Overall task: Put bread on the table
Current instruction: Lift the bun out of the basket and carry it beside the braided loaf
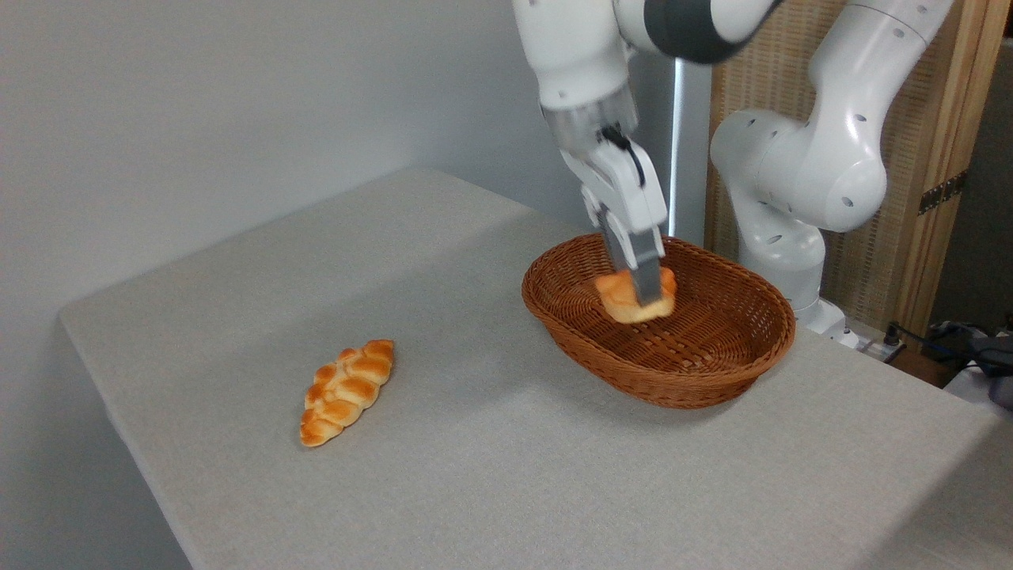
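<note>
Right of centre in the frame, the bread, a small round bun with a glossy golden-orange top and paler base, is sitting inside the brown oval wicker basket, whether resting on the weave or lifted just clear I cannot tell. Reaching down from the upper middle, the white arm's gripper is pinching the bun between its narrowed fingers. Lying at lower left on the grey cloth-covered table is a long braided loaf
</note>
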You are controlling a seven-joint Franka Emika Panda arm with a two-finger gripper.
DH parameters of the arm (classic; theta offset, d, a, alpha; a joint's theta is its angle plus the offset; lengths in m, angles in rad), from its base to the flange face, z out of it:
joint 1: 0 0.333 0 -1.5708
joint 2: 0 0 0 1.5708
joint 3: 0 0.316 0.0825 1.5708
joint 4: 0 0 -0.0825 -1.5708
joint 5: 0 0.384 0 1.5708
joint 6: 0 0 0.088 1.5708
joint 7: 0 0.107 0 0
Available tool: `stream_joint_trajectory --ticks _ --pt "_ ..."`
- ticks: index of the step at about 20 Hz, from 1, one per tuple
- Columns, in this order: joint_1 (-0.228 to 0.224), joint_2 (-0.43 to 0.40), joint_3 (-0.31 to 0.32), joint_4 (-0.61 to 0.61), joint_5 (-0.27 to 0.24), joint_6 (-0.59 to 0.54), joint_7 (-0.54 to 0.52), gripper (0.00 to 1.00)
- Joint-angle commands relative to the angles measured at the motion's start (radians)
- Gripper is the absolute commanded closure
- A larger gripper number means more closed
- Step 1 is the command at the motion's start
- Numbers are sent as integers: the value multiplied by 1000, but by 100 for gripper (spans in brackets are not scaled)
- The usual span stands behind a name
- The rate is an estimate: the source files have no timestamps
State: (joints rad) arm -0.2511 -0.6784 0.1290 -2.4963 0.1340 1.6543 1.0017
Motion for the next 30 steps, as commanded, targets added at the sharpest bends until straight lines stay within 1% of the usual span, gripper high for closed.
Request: stream_joint_trajectory --ticks 1,2,3,4,7,9,11,12,13,15,16,17,18,19,20,21,23,25,26,30 --pt "-26 147 35 227 -62 -37 11 55" --pt "-34 189 38 275 -62 -34 11 55" --pt "-36 239 37 324 -63 -30 9 52" --pt "-36 287 37 370 -68 -25 6 52" --pt "-34 391 43 486 -103 16 -1 52" --pt "-31 445 43 508 -105 88 -11 52" --pt "-30 505 41 508 -99 194 -26 51" --pt "-30 534 41 508 -94 252 -26 49" --pt "-30 560 41 507 -93 304 -26 43" --pt "-28 608 40 505 -86 384 -23 41" --pt "-28 631 38 505 -76 416 -18 38" --pt "-28 649 37 501 -53 444 -15 32" --pt "-28 671 34 499 -19 465 -14 28" --pt "-28 683 31 498 5 475 -17 25" --pt "-28 694 29 498 13 476 -15 21" --pt "-30 697 29 496 24 476 -12 21" --pt "-30 701 27 479 62 476 -12 9" --pt "-33 704 24 465 88 478 -12 4" --pt "-31 704 18 464 91 478 -12 0" --pt "-33 711 18 465 90 478 -15 0"
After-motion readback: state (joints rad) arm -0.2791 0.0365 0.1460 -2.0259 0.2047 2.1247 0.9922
